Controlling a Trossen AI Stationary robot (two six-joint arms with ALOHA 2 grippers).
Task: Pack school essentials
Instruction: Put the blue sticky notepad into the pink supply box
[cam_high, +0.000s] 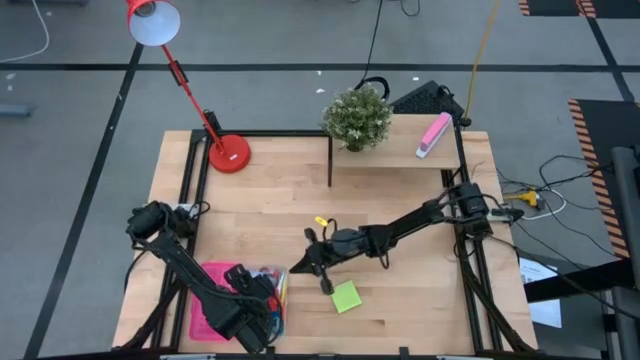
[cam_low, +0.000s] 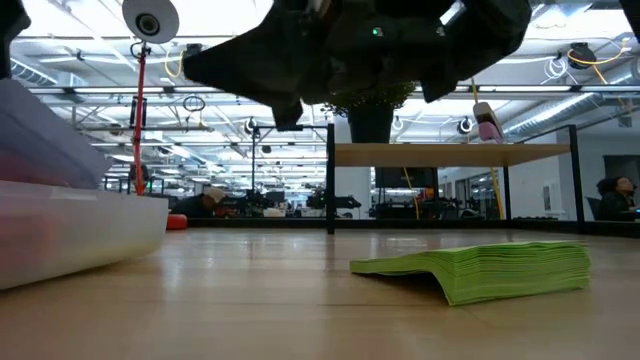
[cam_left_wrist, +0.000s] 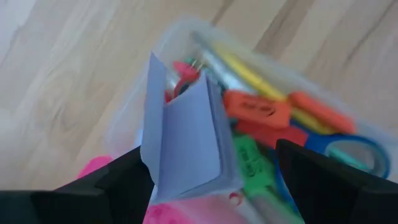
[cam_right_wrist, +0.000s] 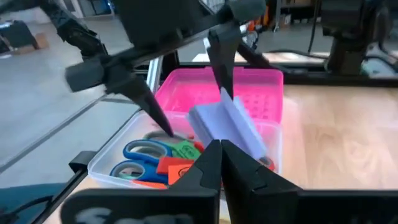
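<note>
Pads: 1 green (cam_high: 346, 297), 1 pale-blue (cam_right_wrist: 231, 125)

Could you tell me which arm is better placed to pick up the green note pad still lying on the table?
The right arm. Its end effector, fingers together, hangs just beside the green note pad. The left end effector is open over the clear container, beside the pale-blue pad.

A green note pad (cam_low: 478, 270) lies flat on the wooden table (cam_low: 250, 300), near and to the right. At the left edge stands a clear plastic container (cam_low: 70, 232). A dark robot arm (cam_low: 370, 45) hangs overhead. Far back, a shelf (cam_low: 450, 153) carries a potted plant (cam_low: 370, 110) and a pink-and-white block (cam_low: 488, 122). A red lamp (cam_low: 140, 100) stands far left.
</note>
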